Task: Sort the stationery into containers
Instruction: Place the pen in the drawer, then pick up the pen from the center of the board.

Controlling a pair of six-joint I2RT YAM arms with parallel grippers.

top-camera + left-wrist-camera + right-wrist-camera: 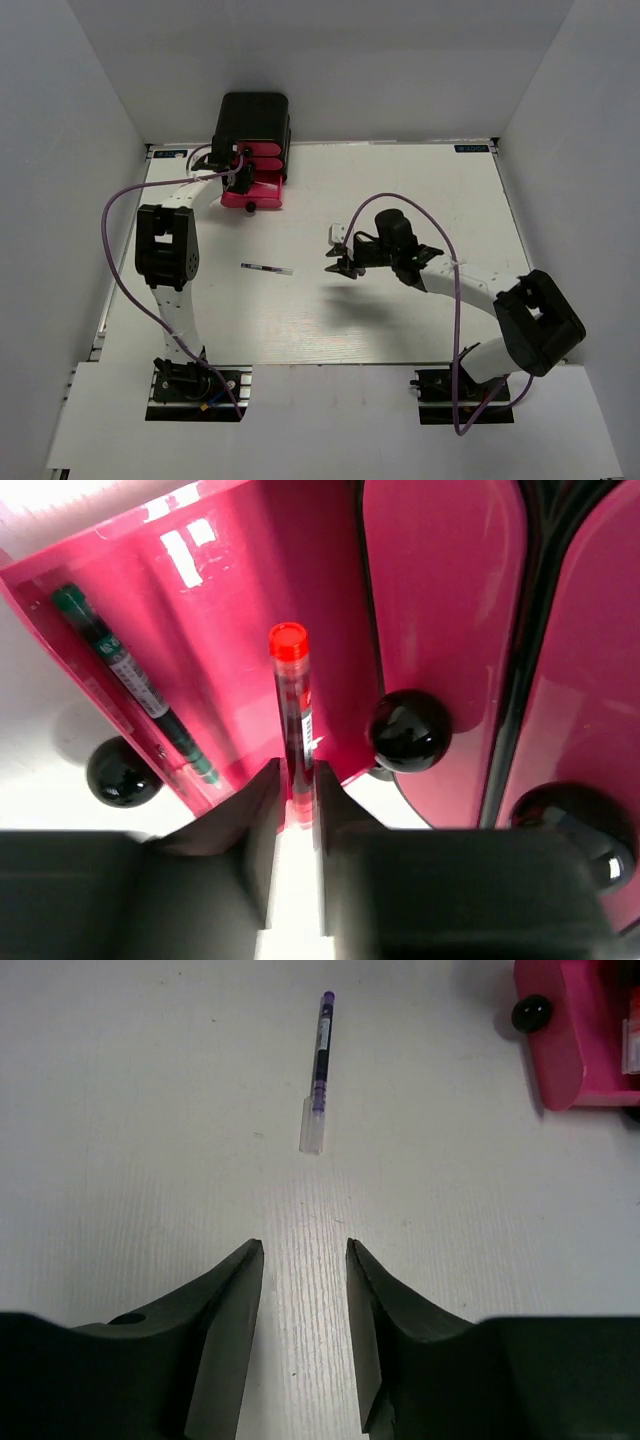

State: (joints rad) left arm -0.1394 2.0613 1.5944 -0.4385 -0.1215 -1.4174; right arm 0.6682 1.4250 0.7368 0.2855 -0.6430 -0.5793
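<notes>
At the back of the table (pixel 400 200), left of centre, a black cabinet (pixel 252 118) stands with one pink drawer pulled out toward the arms. This open drawer (pixel 262 196) sits lowest, just above the tabletop. The left arm reaches up to it, and the left claw (pixel 297 780) is pinched narrow on a red pen (pixel 296 715), gripping its lower end. The pen points away from the claw over the inside of the open drawer, red cap foremost. Whether the cap touches the drawer floor I cannot tell.

A green pen (pixel 135 685) lies inside the same drawer, along its front wall. The drawer's round black knob (pixel 122 772) shows below it, against the white table. Above and behind the red pen are the fronts of the two closed drawers (pixel 440 600), each with a black knob of its own.

Near the middle of the table the right claw (pixel 305 1250) hovers above the surface, its jaws apart with nothing between them — only bare table shows in the gap. Ahead of it, well apart from the fingers, lies a purple-banded pen (pixel 319 1070) with a clear cap, flat on the table and pointing roughly away from the claw. From above, that pen lies between the two arms, nearer the right one — a good way in front of the open drawer.
</notes>
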